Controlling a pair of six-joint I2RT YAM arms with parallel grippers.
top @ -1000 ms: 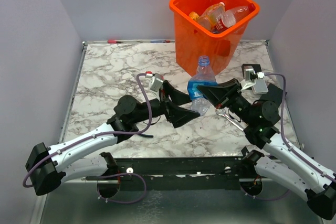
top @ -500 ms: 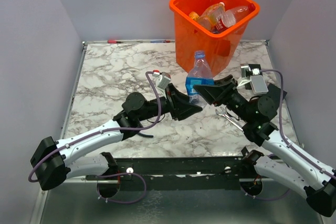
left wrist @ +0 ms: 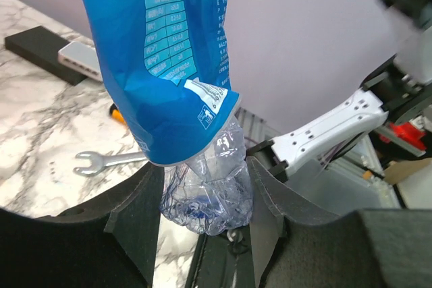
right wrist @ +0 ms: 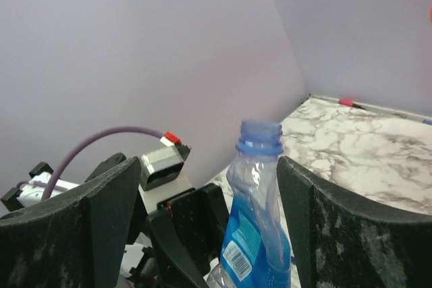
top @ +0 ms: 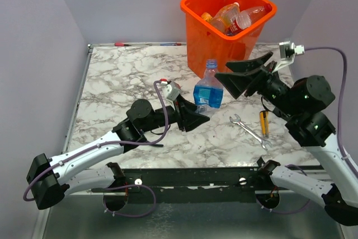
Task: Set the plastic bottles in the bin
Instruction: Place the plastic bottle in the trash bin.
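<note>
Crushed clear bottle (top: 208,89), blue label (left wrist: 162,65), crinkled base pinched by left end effector (left wrist: 202,200), right end effector (right wrist: 208,180) spread open

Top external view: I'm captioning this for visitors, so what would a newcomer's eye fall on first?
The bright-orange bin at the far edge of the table, with several bottles already inside, stands out first. Next comes the blue-labelled bottle upright in front of it, its crushed base pinched in the jaws of the left gripper, while the right gripper stands open near its neck.
</note>
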